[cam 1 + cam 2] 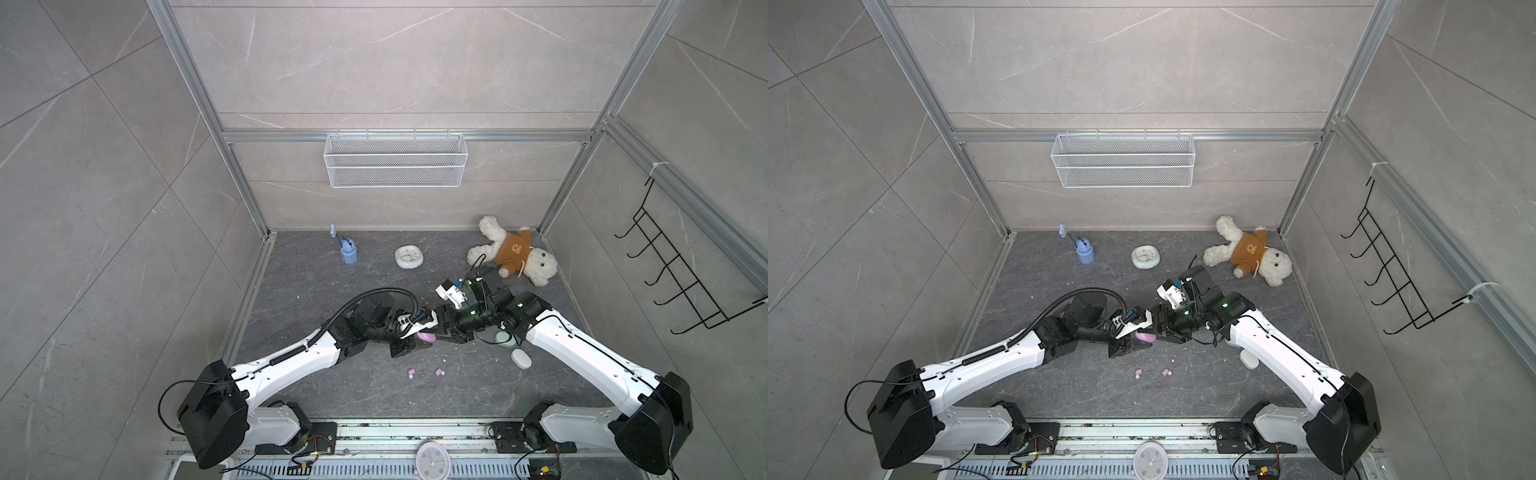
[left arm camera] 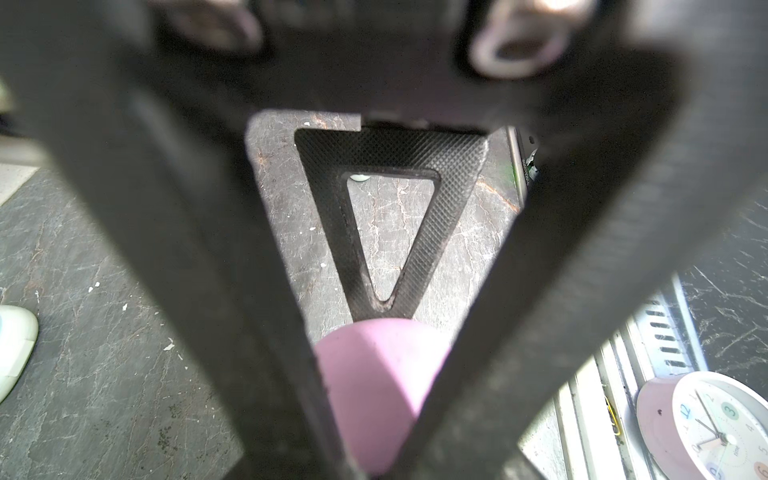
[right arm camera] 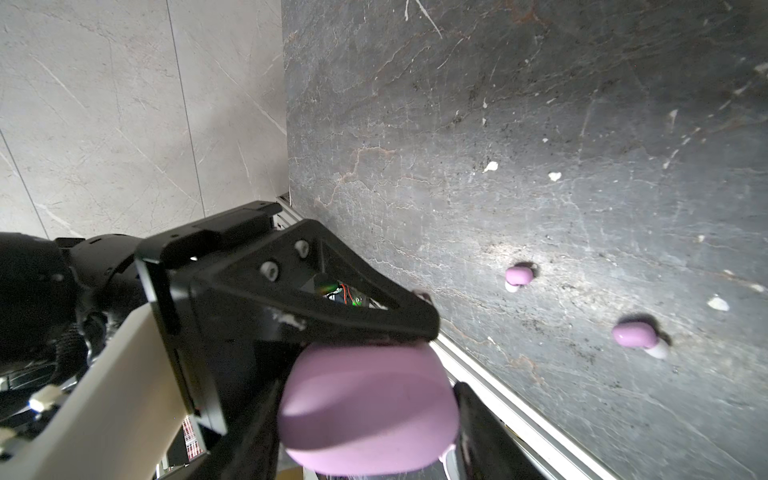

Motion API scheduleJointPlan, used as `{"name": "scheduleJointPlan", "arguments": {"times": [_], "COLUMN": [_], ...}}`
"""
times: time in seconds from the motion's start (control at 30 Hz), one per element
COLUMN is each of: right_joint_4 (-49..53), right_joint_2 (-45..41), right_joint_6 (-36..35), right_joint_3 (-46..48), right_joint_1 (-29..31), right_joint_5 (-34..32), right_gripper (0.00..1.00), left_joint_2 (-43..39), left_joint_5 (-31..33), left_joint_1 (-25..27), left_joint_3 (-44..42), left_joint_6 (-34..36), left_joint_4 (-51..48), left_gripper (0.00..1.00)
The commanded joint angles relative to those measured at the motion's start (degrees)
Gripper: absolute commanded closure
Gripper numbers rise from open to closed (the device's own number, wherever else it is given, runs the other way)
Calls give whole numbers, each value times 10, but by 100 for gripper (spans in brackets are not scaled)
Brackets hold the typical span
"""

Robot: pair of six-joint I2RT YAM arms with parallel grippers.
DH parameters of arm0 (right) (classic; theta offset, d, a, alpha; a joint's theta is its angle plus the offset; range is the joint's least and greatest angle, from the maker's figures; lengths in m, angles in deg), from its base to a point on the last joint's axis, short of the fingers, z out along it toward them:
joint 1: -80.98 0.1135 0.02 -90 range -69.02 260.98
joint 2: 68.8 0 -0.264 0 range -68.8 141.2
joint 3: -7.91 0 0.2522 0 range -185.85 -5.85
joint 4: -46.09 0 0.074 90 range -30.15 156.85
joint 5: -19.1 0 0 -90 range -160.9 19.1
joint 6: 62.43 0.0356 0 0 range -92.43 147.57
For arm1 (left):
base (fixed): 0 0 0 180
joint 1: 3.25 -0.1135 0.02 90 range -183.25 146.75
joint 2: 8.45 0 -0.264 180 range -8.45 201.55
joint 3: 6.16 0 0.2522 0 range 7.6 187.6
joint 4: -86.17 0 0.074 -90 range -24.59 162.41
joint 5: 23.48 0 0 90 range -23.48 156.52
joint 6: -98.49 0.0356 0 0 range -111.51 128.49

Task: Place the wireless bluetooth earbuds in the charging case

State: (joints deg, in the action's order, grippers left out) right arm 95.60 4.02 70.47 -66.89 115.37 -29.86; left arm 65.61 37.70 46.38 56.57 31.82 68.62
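Right now my left gripper (image 1: 415,338) is clamped narrow on the pink case (image 3: 368,407), holding it just above the table (image 1: 332,386), near the middle. My right gripper (image 1: 451,332) sits right beside the case on its far side. I cannot tell whether its jaws are on the case or only close to it, because the right wrist view is partly blocked by the case and my left finger.

The two pink buds (image 3: 518,276) (image 3: 636,336) lie loose on the table, near each other and a little in front of the case, nearer my base. Neither is in the case. A white case (image 1: 521,358) and a mint case (image 1: 505,337) rest on the table under my right arm.

I judge this to be the opening step: the case looks closed, with a seam showing around it. Next I need the right fingertips at that seam to lift the lid while the left keeps a steady grip, and only then fetch a bud.
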Motion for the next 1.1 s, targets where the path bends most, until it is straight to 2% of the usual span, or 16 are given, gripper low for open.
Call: {"name": "scheduleJointPlan", "arguments": {"times": [0.0,0.23,0.43,1.07], "right_joint_4": [-2,4,10,17], "right_joint_2": [4,2,2,7], "right_joint_6": [-3,-6,-9,-12], "right_joint_3": [-13,-18,-19,-24], "right_joint_1": [1,2,1,-3], "right_joint_5": [4,5,4,14], "right_gripper": [44,44,44,44], "left_joint_2": [-10,-6,-3,1], "left_joint_5": [-32,-36,-42,-62], "left_joint_1": [8,9,10,16], "left_joint_3": [16,17,21,39], "left_joint_6": [-2,2,7,39], "left_joint_4": [29,22,7,-55], "left_gripper": [53,52,57,58]}}
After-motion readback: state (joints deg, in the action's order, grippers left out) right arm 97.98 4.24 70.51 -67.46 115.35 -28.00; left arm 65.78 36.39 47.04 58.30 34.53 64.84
